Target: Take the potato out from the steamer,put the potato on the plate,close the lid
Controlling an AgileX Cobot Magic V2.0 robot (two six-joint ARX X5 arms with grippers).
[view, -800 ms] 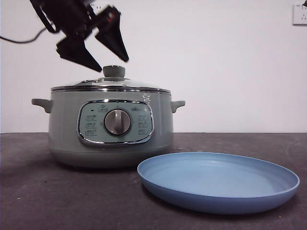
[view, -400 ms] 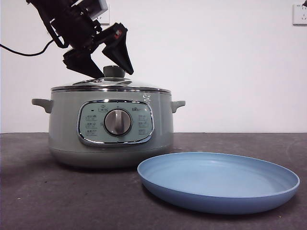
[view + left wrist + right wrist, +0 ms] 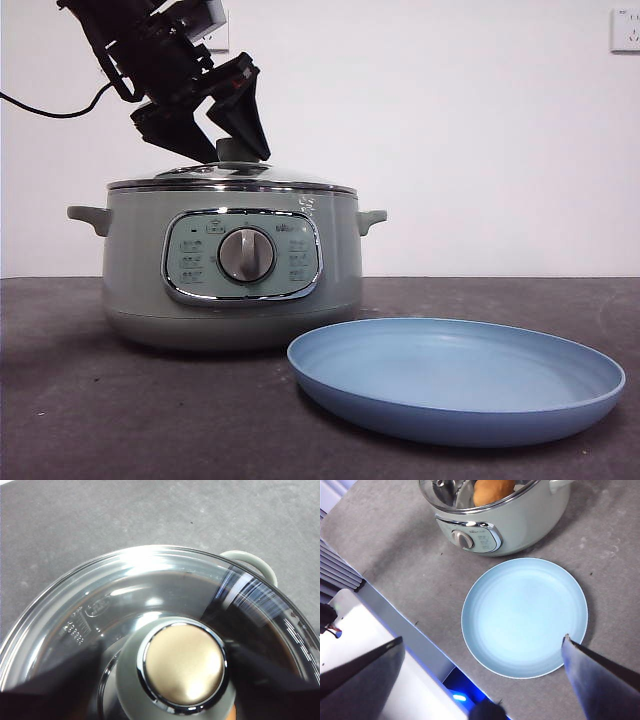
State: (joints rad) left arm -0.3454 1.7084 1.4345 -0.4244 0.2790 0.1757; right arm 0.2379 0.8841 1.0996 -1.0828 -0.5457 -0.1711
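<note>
Nothing is done yet: your left tool straddles the knob of the lid, jaws spread, the potato inside the steamer, the plate bare. Right tool waits, spread.

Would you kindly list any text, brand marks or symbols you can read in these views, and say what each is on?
Steamer control panel: small icons and captions around the dial, too small to read.
Steamer body, upper right of the panel: a small white mark, not legible.
Lid glass: an embossed oval logo and a stamped block of tiny characters, both too blurred to read.
Plate: no text.
</note>
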